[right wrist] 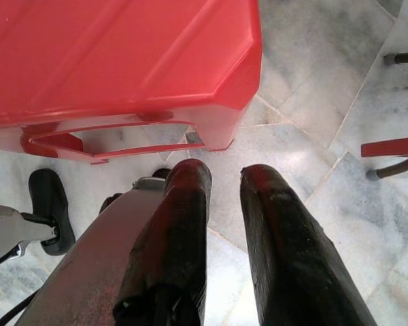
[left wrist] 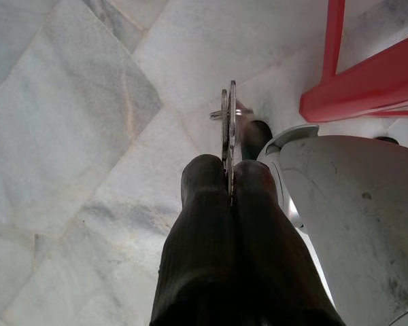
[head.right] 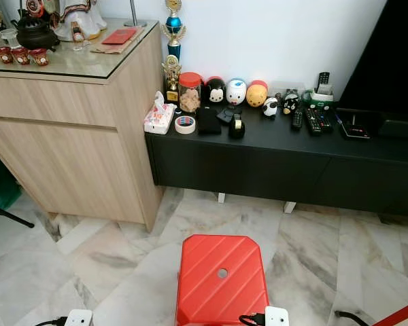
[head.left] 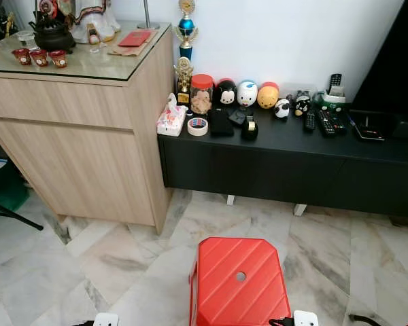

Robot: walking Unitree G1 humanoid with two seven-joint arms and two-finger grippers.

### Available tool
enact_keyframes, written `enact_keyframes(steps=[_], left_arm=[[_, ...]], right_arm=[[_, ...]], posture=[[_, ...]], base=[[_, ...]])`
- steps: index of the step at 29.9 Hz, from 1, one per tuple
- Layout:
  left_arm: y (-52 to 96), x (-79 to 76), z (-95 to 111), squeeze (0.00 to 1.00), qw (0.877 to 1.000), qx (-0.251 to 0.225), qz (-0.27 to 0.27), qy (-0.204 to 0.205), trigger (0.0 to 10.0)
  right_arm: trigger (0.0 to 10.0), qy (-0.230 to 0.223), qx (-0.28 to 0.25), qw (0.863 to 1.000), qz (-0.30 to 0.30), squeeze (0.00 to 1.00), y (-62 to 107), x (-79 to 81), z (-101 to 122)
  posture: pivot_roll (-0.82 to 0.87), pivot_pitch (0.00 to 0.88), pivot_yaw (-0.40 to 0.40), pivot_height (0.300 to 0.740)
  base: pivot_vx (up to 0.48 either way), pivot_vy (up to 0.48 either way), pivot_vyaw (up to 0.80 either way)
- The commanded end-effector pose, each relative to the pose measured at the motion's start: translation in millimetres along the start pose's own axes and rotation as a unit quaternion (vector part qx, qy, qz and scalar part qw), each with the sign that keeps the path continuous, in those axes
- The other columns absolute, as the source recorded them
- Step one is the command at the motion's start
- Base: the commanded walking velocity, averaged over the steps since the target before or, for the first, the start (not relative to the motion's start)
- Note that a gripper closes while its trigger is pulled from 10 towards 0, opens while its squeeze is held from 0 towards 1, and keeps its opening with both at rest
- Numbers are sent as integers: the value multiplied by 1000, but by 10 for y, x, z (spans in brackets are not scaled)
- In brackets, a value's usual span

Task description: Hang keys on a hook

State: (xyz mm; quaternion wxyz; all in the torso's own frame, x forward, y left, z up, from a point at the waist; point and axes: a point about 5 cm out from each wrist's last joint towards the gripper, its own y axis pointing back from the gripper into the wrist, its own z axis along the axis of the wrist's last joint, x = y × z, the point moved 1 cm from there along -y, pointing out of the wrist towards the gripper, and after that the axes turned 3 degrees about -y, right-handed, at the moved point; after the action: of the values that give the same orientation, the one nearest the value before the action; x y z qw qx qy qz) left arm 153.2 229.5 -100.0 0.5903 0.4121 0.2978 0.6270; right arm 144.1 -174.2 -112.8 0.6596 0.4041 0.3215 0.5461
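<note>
your left hand (left wrist: 230, 178) hangs low beside the red stool (head.left: 239, 282), fingers pinching the keys (left wrist: 228, 129) by their flat metal. right hand (right wrist: 224, 180) is spread, empty. no hook seen near the stool; keep that pinch firm while you search.

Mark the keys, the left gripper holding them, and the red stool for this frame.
keys (left wrist: 228, 125): left wrist view, on the flat metal above the fingertips.
left gripper (left wrist: 230, 178): left wrist view, where the fingertips meet on the keys.
red stool (head.left: 239, 285): left eye view, on the seat below its centre hole.
</note>
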Motion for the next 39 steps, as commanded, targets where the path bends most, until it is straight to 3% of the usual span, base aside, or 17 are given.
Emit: enact_keyframes(steps=[1, 8, 12, 23, 28, 36, 39], left_arm=[[8, -18, -69, 0, 1000, 10, -3, 7, 10000], [13, -3, -87, 0, 1000, 12, -3, 7, 10000], [14, -5, -97, 0, 1000, 13, -3, 10, 10000], [17, 32, -113, 0, 1000, 19, -2, 8, 10000], [12, 21, -90, 0, 1000, 16, -1, 18, 10000], [6, 8, -66, 0, 1000, 15, -2, 18, 10000], [6, 10, -65, 0, 1000, 15, -1, 18, 10000]], right_arm=[[10000, -2, 0, 1000, -3, 0, 0, -2, -1], [10000, -11, -5, 1000, -12, 0, -3, -32, 30], [10000, -13, -5, 1000, -24, 0, -3, -163, 66], [10000, -17, -5, 1000, -23, 0, -4, -177, 79], [10000, 37, -13, 999, -15, 0, -6, -178, 119], [10000, 33, -11, 999, -13, 0, -6, -165, 111], [10000, 64, -13, 998, -11, 0, -7, -159, 117]], posture=[[30, 0, -54, 740], [24, 0, -55, 740], [38, 0, -58, 740], [39, 0, -59, 740], [43, 0, -70, 740], [46, 0, -65, 740], [46, 0, -64, 740]], base=[[0, 0, 0], [0, 0, 0], [0, 0, 0], [-260, 0, 0], [-278, 0, 0], [-280, 0, 0], [-276, 0, 0]])
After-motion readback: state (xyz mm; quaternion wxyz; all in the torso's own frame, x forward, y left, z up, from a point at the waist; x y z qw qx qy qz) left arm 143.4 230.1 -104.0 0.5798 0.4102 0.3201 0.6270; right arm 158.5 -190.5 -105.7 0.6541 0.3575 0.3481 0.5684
